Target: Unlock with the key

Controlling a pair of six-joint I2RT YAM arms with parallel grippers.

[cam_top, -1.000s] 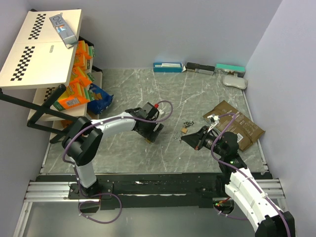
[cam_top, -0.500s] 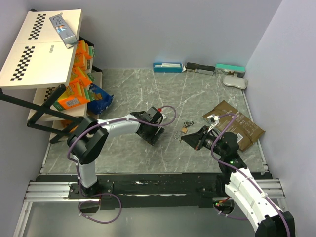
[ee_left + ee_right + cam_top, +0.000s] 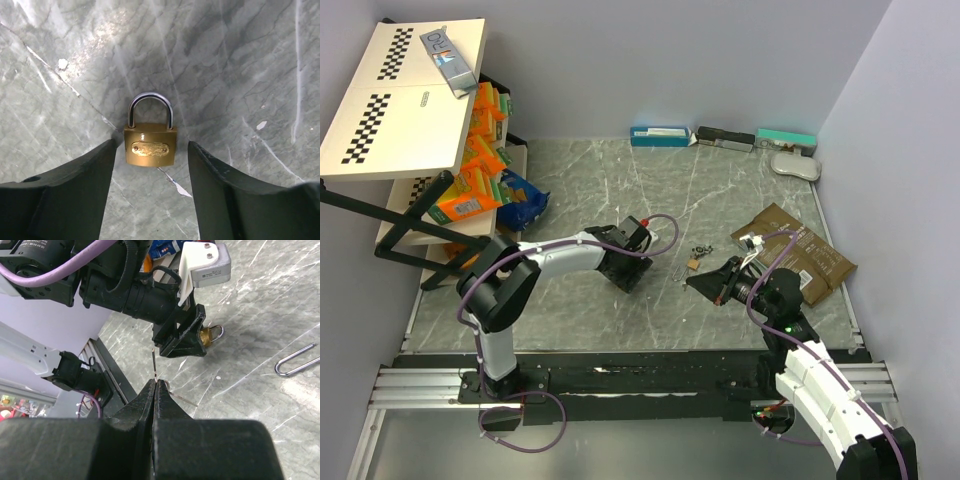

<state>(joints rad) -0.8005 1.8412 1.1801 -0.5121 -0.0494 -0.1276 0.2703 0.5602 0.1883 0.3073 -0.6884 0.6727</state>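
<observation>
**A:** What's moved?
**B:** The left gripper point(image 3: 626, 268) has slid a little nearer the right gripper point(image 3: 155, 385), which hasn't budged.
**A:** Left jaws?
**B:** Spread, one on either side of the padlock point(image 3: 150, 146), with a narrow gap on each side and no grip. The padlock lies flat on the table point(image 3: 240, 60), its shackle pointing out past the tips.
**A:** Right jaws?
**B:** Pressed together, pinching the key point(image 3: 154, 365). Its thin blade sticks out beyond the tips, short of the padlock.
</observation>
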